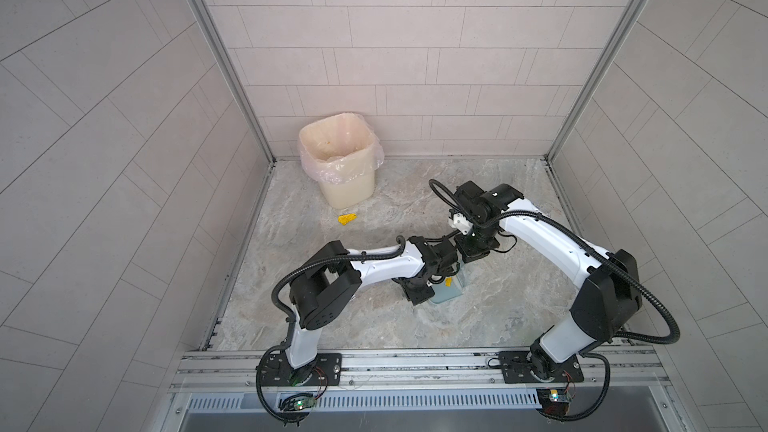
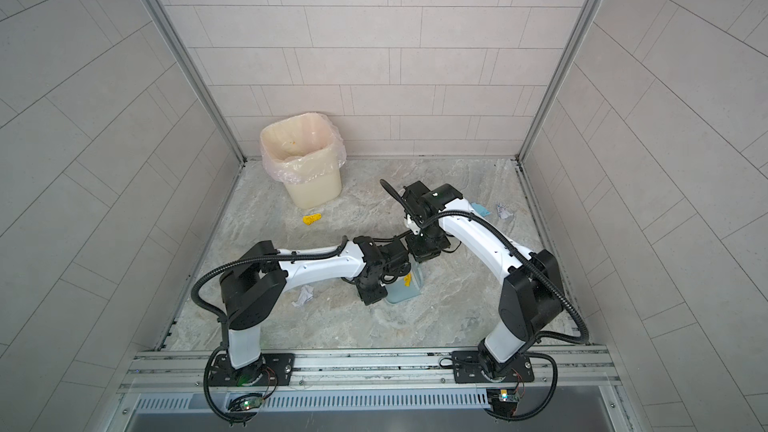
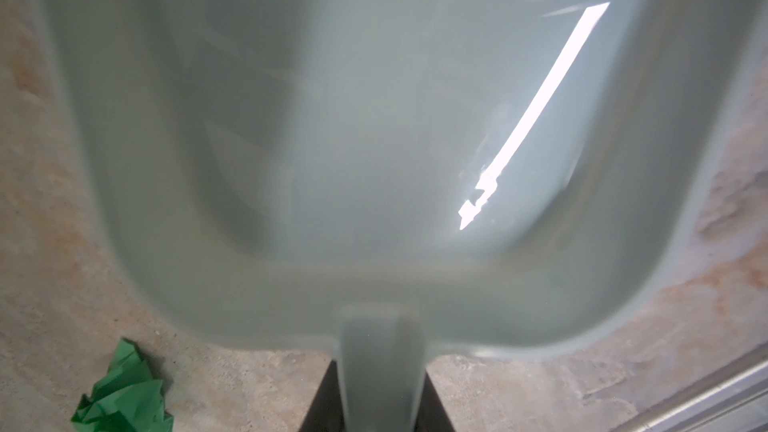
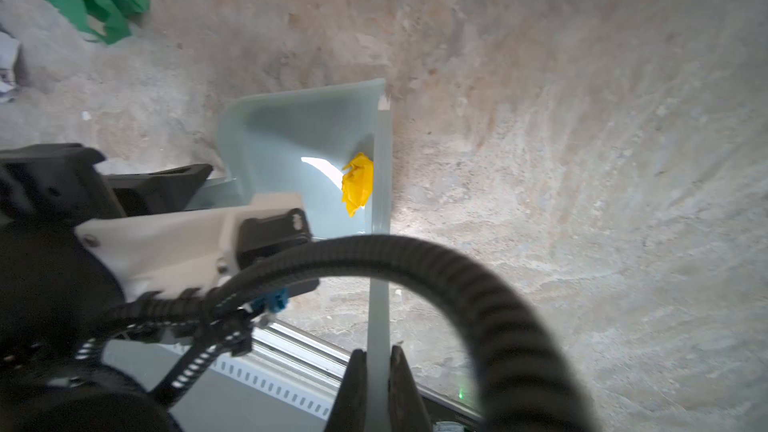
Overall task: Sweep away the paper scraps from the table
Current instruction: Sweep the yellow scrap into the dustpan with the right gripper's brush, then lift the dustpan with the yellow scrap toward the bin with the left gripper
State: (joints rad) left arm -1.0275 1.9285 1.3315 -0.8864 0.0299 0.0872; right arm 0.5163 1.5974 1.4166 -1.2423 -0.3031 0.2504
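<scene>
Left hand, seen from its own wrist, grips the pale blue dustpan by its handle, jaws nearly together; a green scrap lies on the marbled bench nearby. From the right wrist, the right hand is clamped tight on the brush, which rests against a yellow scrap at the pan's lip. In a top view, a second yellow scrap lies near the bin, a white scrap beside the left arm, a blue scrap and a scribbled scrap beyond the right arm.
</scene>
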